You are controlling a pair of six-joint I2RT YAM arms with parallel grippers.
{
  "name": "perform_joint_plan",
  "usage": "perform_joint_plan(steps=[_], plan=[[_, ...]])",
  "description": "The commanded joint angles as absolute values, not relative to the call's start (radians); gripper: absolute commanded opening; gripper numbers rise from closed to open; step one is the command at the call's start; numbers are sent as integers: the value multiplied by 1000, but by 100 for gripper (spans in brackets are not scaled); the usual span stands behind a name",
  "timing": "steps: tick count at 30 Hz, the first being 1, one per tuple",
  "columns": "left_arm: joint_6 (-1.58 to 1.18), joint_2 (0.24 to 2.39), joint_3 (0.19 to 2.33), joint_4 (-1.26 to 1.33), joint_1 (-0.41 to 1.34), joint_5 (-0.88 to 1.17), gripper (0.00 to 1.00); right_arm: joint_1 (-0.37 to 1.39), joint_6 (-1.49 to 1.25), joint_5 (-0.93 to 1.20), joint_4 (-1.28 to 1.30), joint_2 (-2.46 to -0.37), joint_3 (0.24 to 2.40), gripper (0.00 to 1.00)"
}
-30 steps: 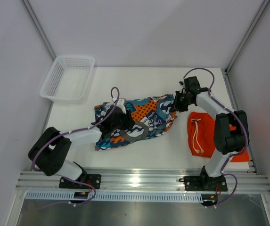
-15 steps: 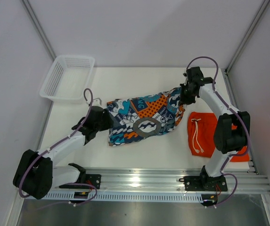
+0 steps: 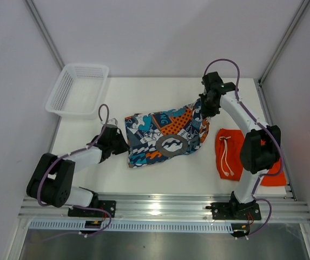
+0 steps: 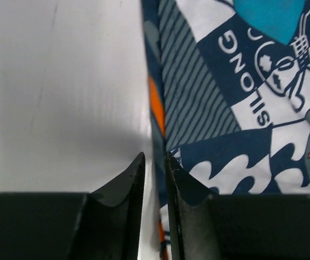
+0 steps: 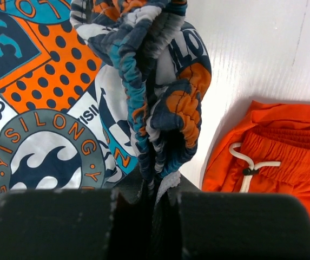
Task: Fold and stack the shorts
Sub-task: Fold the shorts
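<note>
The printed shorts [image 3: 163, 138] lie spread across the middle of the table. Their right end is bunched and lifted in my right gripper [image 3: 204, 110]. In the right wrist view the gathered waistband [image 5: 160, 81] runs down into my right gripper [image 5: 153, 189], which is shut on it. My left gripper [image 3: 123, 145] is low at the shorts' left edge. In the left wrist view the hem [image 4: 157, 116] passes between its fingers [image 4: 155, 157]. These stand a narrow gap apart, and a wide stretch of table shows beside the cloth. The orange shorts [image 3: 231, 151] lie folded at the right, with the white drawstring [image 5: 246, 162] on top.
A white mesh basket [image 3: 84, 67] stands at the back left corner of the table. The right arm's upper links hang over part of the orange shorts. White walls and metal posts enclose the table on three sides.
My left gripper has come in to the printed shorts' left hem and its jaws have narrowed around it. My right gripper has carried the bunched waistband a little back, and the shorts have shifted.
</note>
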State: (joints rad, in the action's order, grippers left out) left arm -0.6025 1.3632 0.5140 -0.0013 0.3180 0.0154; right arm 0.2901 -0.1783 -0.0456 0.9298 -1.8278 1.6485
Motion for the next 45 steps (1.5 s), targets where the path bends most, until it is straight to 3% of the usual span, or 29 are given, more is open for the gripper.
perform_joint_plan(steps=[1,10,17,29,45], plan=[[-606,1428,545,109,311,92,24,334,-164,-121,1001,-1832,1739,0],[-603,1508,542,161,313,106,15,471,-187,-192,1121,-1865,1913,0],[-601,1479,519,158,314,109,14,612,-244,-322,1184,-1950,2009,0],[-606,1420,495,129,340,72,13,778,-365,-342,1247,-2198,2230,0],[-604,1420,499,127,357,63,13,856,-463,-291,1180,-2229,2264,0]])
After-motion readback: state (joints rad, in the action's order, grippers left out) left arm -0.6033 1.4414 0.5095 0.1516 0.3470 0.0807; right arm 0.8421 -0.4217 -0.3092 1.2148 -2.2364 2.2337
